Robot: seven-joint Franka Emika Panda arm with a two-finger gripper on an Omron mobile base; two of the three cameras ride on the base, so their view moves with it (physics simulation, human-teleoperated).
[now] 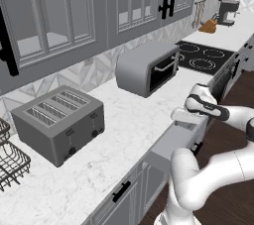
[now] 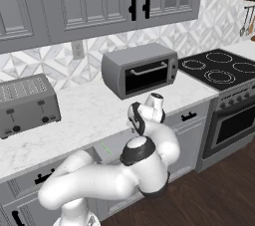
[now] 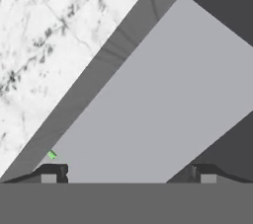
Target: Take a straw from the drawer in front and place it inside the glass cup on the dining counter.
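1 straw [image 3: 51, 155] tip visible, pincer [image 3: 128, 173] wide

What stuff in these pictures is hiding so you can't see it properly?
- Thin light-green straw: right base view shows a sliver in the open grey drawer; the counter edge covers the rest.
- Straw, hand view: just a tip; the counter edge cuts it.
- Drawer, left base view: arm covers its inside.
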